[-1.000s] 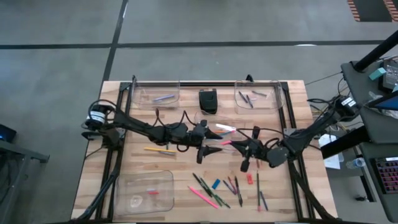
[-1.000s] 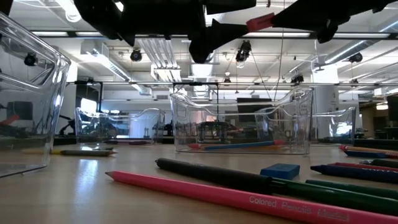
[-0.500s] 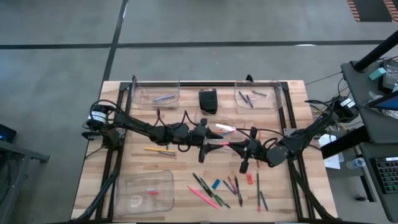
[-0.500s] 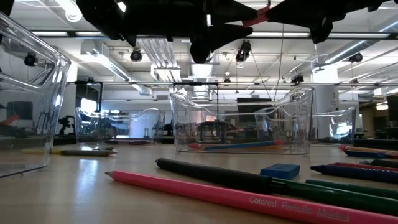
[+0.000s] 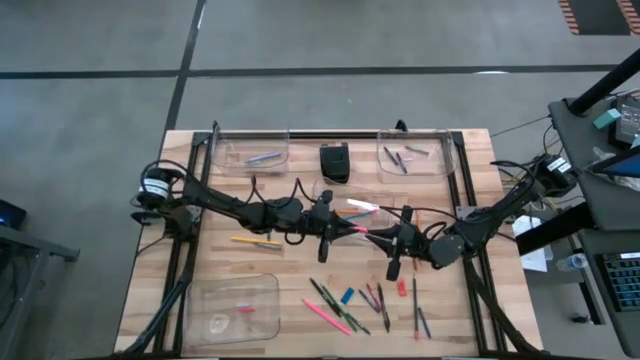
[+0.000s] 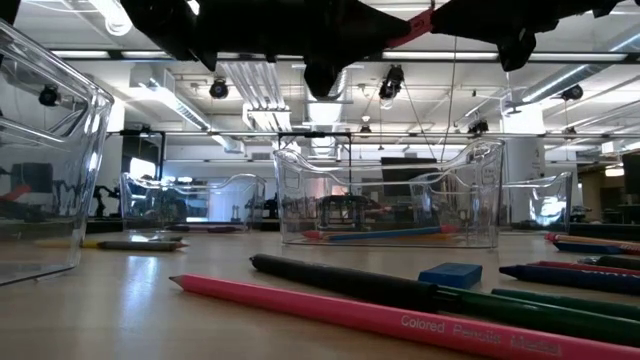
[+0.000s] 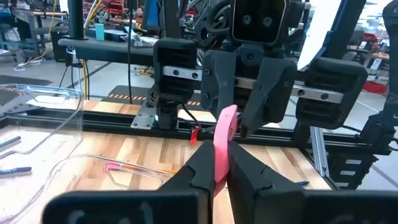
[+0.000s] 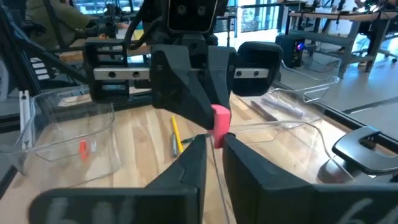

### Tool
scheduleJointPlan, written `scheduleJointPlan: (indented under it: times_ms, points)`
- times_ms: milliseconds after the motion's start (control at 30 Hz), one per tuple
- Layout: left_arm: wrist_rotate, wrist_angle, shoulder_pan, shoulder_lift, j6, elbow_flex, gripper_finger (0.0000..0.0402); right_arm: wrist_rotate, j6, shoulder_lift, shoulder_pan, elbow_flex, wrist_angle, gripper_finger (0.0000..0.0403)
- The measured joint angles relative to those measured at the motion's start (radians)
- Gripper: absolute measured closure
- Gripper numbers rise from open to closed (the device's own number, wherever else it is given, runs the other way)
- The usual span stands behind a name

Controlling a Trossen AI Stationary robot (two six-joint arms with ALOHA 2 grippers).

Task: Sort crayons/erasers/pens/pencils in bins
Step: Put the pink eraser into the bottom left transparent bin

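A pink eraser (image 5: 360, 229) hangs in the air above the middle clear bin (image 5: 352, 203), between my two grippers. My left gripper (image 5: 338, 229) reaches in from the table's left and is shut on one end. My right gripper (image 5: 383, 237) comes from the right and is starting to open at the other end. Both wrist views show the pink eraser (image 7: 222, 134) (image 8: 221, 118) between that arm's own fingers. In the low view only a short piece of the eraser (image 6: 415, 28) shows between the dark arms at the top. My left gripper pinches the eraser's left end (image 7: 219, 163) between its two fingers. The fingers come level from the table's left and lie roughly along the eraser. The eraser is lifted clear, slightly tilted. My right gripper has the eraser's right end (image 8: 219, 127) between its two fingertips, coming level from the table's right, along the eraser. The eraser stays clear of the bin and the table.
Clear bins stand at the far left (image 5: 250, 152), far right (image 5: 415, 155) and near left (image 5: 232, 308). A black box (image 5: 335, 162) sits at the far middle. Loose pencils, pens and erasers (image 5: 365, 300) lie near the front edge. A yellow pencil (image 5: 255, 241) lies under the left arm.
My left gripper, wide open a second ago, has shut on the pink eraser's left end. My right gripper has carried the eraser a little toward the table's left, into the left gripper's fingers. The eraser stays in the air.
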State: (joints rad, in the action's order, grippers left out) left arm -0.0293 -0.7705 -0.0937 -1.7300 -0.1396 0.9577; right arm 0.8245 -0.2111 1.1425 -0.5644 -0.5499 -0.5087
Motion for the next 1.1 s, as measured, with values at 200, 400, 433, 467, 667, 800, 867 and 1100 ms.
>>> scheduleJointPlan:
  times_ms: [200,400,433,467,667,800,867,1100]
  points:
    - [-0.021,0.195,0.000,0.105,0.050,-0.001,0.0395,-0.020,0.003,-0.011,-0.005,0.000,0.001,0.0305]
    - [-0.104,0.648,-0.042,0.342,0.067,-0.001,0.0395,-0.019,0.020,-0.036,-0.007,0.000,0.006,0.0266]
    - [-0.112,0.731,-0.060,0.385,0.053,-0.001,0.0395,-0.019,0.028,-0.040,-0.007,0.000,0.006,0.0262]
    - [-0.112,0.821,-0.080,0.426,0.026,0.001,0.0395,-0.018,0.035,-0.044,-0.007,0.000,0.007,0.0258]
    - [-0.183,1.274,-0.328,0.553,-0.236,-0.003,0.0396,-0.013,0.048,-0.066,-0.007,0.000,0.009,0.0246]
    - [-0.245,1.444,-0.525,0.538,-0.444,-0.003,0.0396,-0.012,0.066,-0.070,-0.007,0.000,0.010,0.0248]
    - [-0.245,1.478,-0.592,0.512,-0.533,-0.003,0.0396,-0.012,0.066,-0.069,-0.007,0.000,0.010,0.0247]
    - [-0.234,1.484,-0.685,0.451,-0.705,-0.004,0.0394,-0.012,0.065,-0.067,-0.006,0.000,0.010,0.0248]
